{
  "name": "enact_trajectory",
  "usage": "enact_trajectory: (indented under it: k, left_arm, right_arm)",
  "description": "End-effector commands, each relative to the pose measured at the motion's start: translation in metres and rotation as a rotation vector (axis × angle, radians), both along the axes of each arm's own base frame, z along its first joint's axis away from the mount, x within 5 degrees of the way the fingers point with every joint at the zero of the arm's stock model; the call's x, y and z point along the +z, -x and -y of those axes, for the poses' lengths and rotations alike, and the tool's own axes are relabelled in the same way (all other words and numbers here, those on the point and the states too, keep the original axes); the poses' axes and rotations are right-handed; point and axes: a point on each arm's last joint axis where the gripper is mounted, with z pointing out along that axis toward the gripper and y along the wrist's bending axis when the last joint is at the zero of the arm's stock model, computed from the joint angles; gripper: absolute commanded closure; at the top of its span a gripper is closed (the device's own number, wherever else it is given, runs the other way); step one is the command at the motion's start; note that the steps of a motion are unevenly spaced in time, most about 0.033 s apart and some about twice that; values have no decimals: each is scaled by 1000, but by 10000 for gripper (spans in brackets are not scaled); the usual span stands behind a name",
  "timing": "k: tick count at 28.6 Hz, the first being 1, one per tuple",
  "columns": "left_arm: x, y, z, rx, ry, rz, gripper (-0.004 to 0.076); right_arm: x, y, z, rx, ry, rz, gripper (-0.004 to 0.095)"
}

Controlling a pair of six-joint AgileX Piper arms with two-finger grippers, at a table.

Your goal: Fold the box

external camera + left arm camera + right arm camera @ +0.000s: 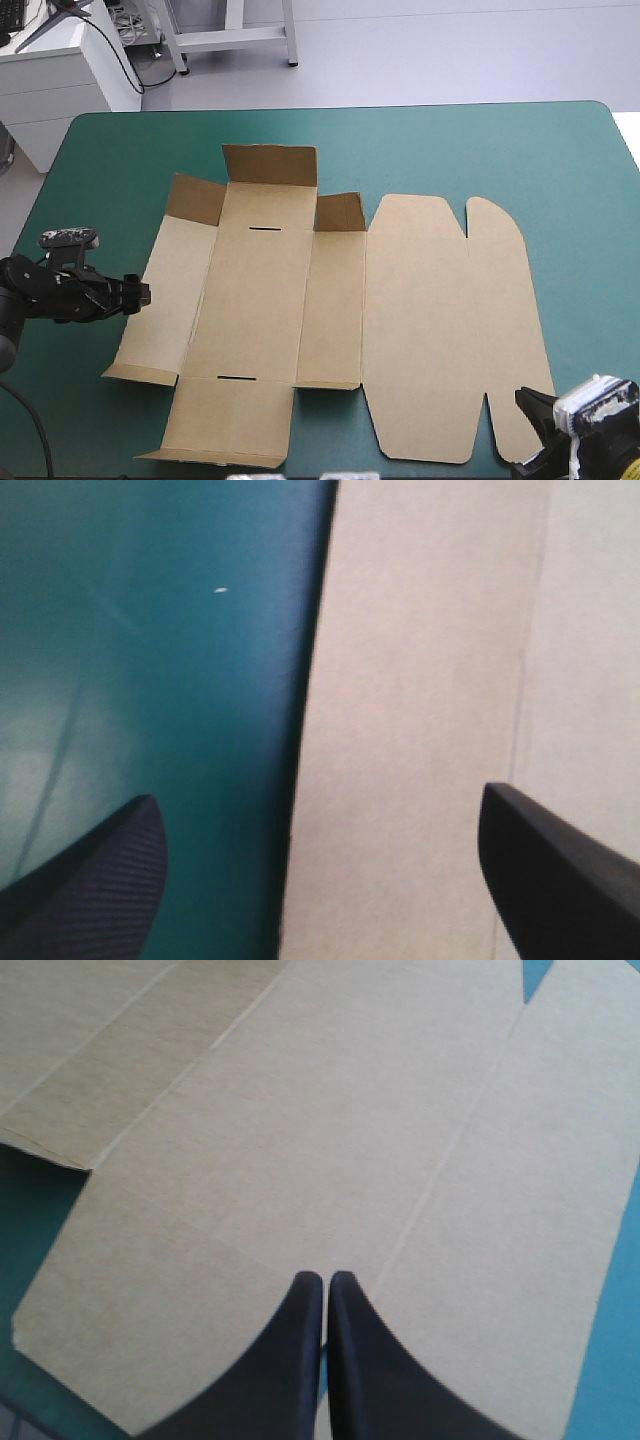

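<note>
I count one box (pixel 330 310), a single brown sheet, on the counter (pixel 560 160) between my two tools. It is mostly flat. Three flaps (pixel 270 165) stand up at its far end, and two short slots (pixel 265 229) are cut in the middle panel.

My left tool (pixel 140 293) has its fingers (pixel 100 880) wide apart and grips nothing. It sits low at the box's outer side edge. That edge runs between the fingers, with board toward one and bare teal-green cover (pixel 150 680) toward the other.

My right tool (pixel 325 1285) has its fingers pressed together in a point with nothing between them. It is at the near corner of the big lid panel (pixel 450 330), and the board spreads ahead of it.

Open room: bare cover behind the left tool, past the raised flaps to the counter's far edge, and beside the lid panel on the right tool's side.
</note>
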Motion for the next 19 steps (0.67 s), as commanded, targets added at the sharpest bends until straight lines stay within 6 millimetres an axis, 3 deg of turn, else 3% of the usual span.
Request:
enact_trajectory:
  k: [1, 12, 19]
  left_arm:
    - [9, -7, 1, -91, 72, 70, 125]
    - [-33, -19, -8, -173, 64, -177, 125]
    - [-45, -17, 12, -260, 291, -321, 125]
  right_arm:
    - [12, 12, 0, 47, -84, 116, 908]
    - [11, 28, 4, 105, -113, 179, 908]
    - [11, 28, 3, 109, -114, 179, 908]
